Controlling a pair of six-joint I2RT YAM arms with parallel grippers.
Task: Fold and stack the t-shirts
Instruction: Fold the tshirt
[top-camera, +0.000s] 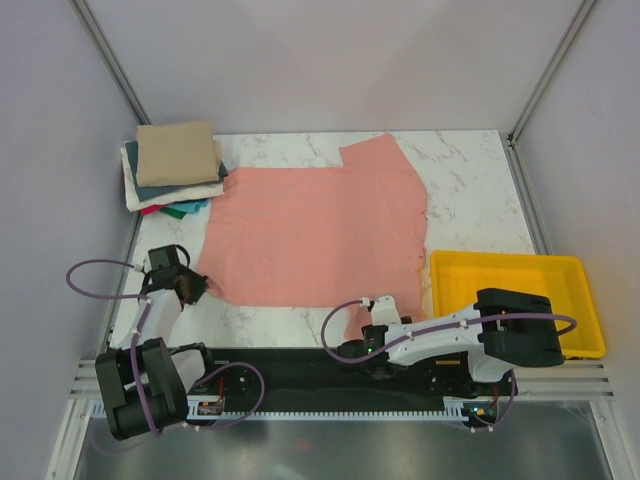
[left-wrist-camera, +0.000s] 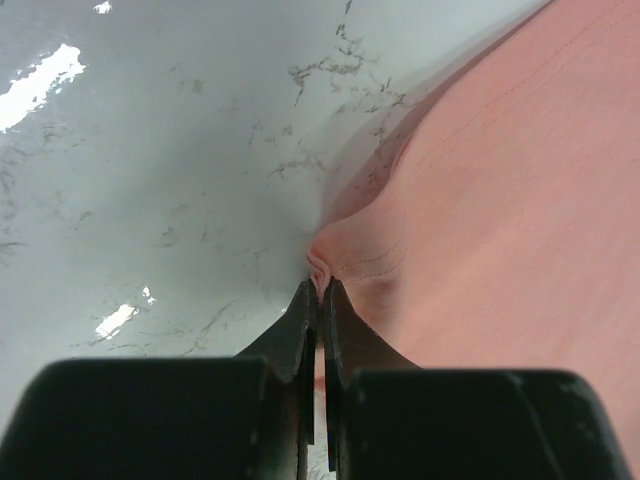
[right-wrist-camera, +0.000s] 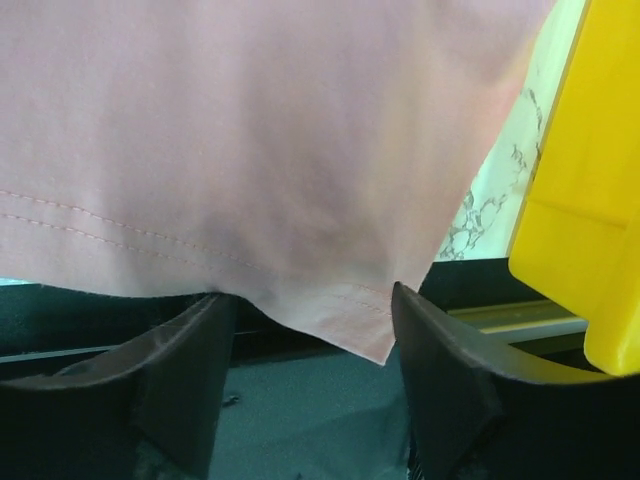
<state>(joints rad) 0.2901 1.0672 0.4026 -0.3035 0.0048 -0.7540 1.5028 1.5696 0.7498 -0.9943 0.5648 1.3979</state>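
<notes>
A large salmon-pink t-shirt (top-camera: 320, 225) lies spread flat on the marble table. My left gripper (top-camera: 197, 288) is at its near left edge, shut on a small pinched fold of the pink cloth (left-wrist-camera: 322, 262); the jaws (left-wrist-camera: 320, 300) meet on it. My right gripper (top-camera: 376, 318) is at the shirt's near right corner. It is open, and the hemmed corner of the pink shirt (right-wrist-camera: 340, 310) hangs between its fingers (right-wrist-camera: 445, 370) without being clamped. A stack of folded t-shirts (top-camera: 176, 152) sits at the back left, tan on top, then dark teal, white, and red, green and light blue at the bottom.
A yellow plastic tray (top-camera: 505, 262) stands at the near right, just right of my right gripper; its corner shows in the right wrist view (right-wrist-camera: 590, 200). The black base rail (top-camera: 300, 375) runs along the near table edge. Walls enclose the table.
</notes>
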